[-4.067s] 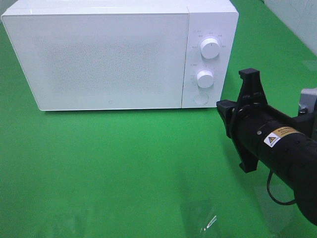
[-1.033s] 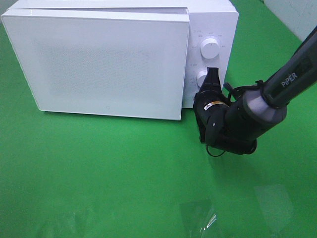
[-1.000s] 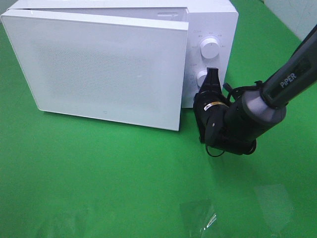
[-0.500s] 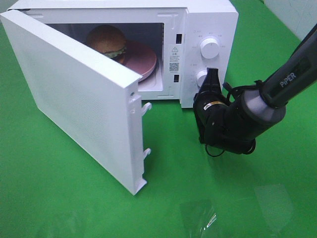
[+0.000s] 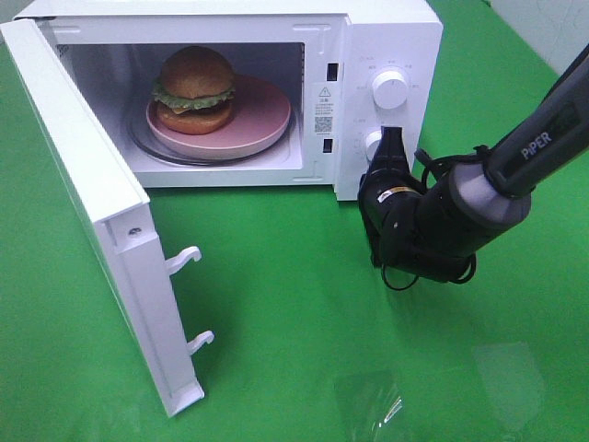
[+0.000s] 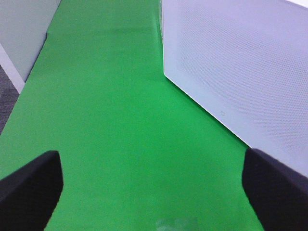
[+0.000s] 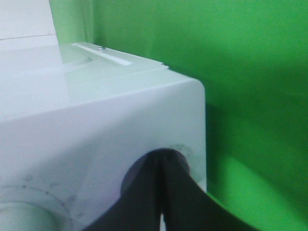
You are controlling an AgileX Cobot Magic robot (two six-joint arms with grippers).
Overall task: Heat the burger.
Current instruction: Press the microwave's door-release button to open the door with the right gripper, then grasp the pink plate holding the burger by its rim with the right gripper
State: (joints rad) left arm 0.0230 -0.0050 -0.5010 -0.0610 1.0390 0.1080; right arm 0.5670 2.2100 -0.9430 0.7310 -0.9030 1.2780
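Exterior high shows the burger (image 5: 193, 89) on its pink plate (image 5: 262, 115) inside the open microwave (image 5: 391, 32). Your right gripper (image 5: 391, 140), jaws closed, touches the door button (image 7: 182, 152); withdraw straight, clear of the knob (image 5: 372, 143). Left gripper (image 6: 153, 185) gapes empty.

- A bench (image 5: 276, 313) under a bright green cover fills the exterior high view.
- Pale glare patches (image 5: 373, 405) lie on the cover near the bench's front edge.
- Beyond its far right corner stands a pale wall (image 5: 552, 26).
- The left wrist view shows a pale grey panel (image 6: 21, 29) off the bench's side, with a white strip (image 6: 12, 67) and dark grey floor (image 6: 6, 101) beside it.
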